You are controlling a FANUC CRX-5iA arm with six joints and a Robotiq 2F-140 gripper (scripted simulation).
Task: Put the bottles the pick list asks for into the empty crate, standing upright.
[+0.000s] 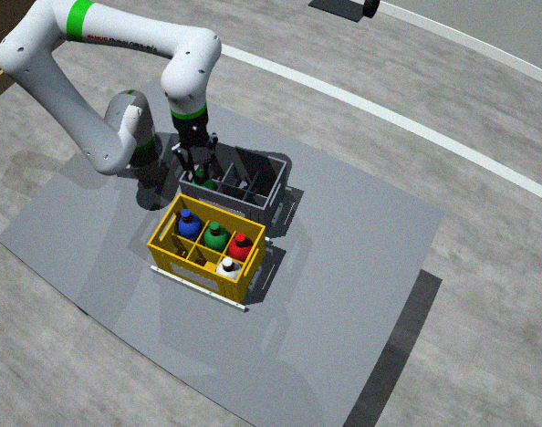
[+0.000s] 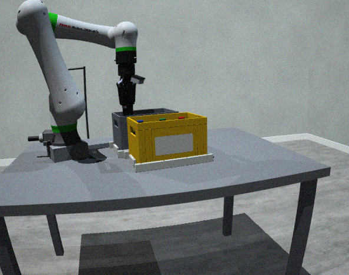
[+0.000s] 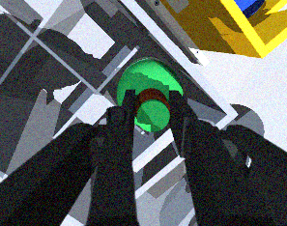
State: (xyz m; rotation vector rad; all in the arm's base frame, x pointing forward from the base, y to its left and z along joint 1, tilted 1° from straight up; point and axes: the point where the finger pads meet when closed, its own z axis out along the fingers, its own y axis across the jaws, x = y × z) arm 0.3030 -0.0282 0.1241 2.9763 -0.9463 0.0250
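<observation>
My gripper point(image 1: 198, 171) point(image 2: 127, 111) point(image 3: 151, 104) is shut on the neck of a green-label bottle point(image 1: 204, 182) point(image 3: 148, 82) and holds it upright, low inside the near-left cell of the grey crate point(image 1: 270, 188) point(image 2: 118, 127) point(image 3: 21, 116). The yellow crate point(image 1: 236, 286) point(image 2: 142, 141) point(image 3: 219, 29) stands in front of it and holds a blue-label bottle point(image 1: 188, 223) point(image 3: 250, 6), a green-label bottle point(image 1: 215, 235), a red-label bottle point(image 1: 239, 246) and a white-label bottle point(image 1: 228, 267). The pick list does not show in any view.
Both crates stand square in white corner guides point(image 2: 173, 163) on the grey table point(image 1: 336, 257) point(image 2: 251, 165). The robot base point(image 2: 65, 150) stands at the table's back left. The grey crate's other cells look empty.
</observation>
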